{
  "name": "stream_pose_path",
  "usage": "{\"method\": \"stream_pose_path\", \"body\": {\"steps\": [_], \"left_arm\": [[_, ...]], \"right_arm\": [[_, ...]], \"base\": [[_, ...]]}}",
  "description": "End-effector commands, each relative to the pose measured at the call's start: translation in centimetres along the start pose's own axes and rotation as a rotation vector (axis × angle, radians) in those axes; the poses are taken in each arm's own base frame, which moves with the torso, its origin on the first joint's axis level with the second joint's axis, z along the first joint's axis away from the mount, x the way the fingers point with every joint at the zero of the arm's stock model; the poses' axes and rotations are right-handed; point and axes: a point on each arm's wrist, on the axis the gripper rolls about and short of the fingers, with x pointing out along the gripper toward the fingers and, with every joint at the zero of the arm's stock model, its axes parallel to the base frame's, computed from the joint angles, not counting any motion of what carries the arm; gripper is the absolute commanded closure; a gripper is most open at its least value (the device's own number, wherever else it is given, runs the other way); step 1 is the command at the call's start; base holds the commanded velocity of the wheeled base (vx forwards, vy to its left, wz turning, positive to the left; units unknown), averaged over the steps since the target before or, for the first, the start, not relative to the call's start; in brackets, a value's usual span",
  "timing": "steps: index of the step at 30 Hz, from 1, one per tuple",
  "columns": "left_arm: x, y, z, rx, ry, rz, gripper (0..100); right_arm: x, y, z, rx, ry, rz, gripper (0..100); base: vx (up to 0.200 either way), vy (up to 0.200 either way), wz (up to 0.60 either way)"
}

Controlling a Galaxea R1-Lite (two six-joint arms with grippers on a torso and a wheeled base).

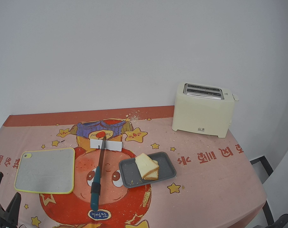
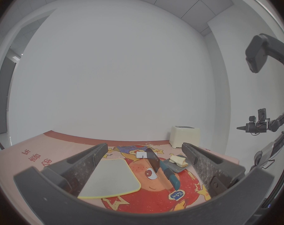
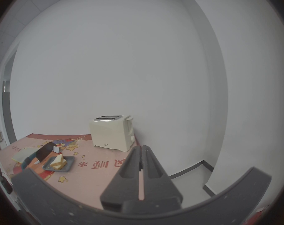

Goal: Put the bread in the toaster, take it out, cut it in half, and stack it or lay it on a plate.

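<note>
Two pale bread slices (image 1: 146,166) lie stacked on a grey rectangular plate (image 1: 127,174) in the middle of the table. The cream toaster (image 1: 201,111) stands at the back right, its slots empty. A knife (image 1: 95,182) with a teal handle lies left of the plate, its blade tip propped on a white holder (image 1: 114,145). My left gripper (image 1: 7,187) hangs open at the near left corner, just in front of the cutting board (image 1: 45,170); its jaws stand wide apart with nothing between them (image 2: 143,147). My right gripper (image 3: 141,149) is shut and empty, off the table's right side, far from the toaster (image 3: 112,132).
The table carries a pink cartoon-print cloth (image 1: 207,181) with crumbs scattered near the toaster. A white wall stands close behind. The table's right edge drops to the floor (image 3: 192,178). Bare cloth lies between the plate and the toaster.
</note>
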Motion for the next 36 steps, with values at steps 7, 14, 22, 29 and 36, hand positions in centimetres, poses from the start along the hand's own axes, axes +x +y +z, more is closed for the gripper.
{"method": "stream_pose_path", "body": {"steps": [7, 14, 22, 29, 36], "left_arm": [[-0.5, 0.2, -1.5, 0.006, -0.016, 0.035, 0], [-0.4, 0.6, -4.5, 0.064, 0.152, 0.068, 0], [-0.5, 0.8, -4.8, 0.065, 0.180, 0.161, 0], [-0.6, 1.0, -5.0, 0.074, 0.199, 0.249, 0], [-0.6, 1.0, -5.0, 0.072, 0.189, 0.263, 0]], "right_arm": [[-3.0, -1.0, -2.9, 0.025, -0.135, 0.024, 100], [-3.9, -1.3, -5.5, 0.012, -0.118, 0.071, 100], [-4.6, -1.5, -7.5, -0.007, -0.043, 0.129, 100], [-4.6, -1.3, -7.9, -0.060, 0.006, 0.205, 100], [-4.8, -1.2, -8.0, -0.051, -0.005, 0.101, 100]], "base": [[0.000, 0.000, 0.00], [0.000, 0.000, 0.00], [0.000, 0.000, 0.00], [0.000, 0.000, 0.00], [0.000, 0.000, 0.00]]}}
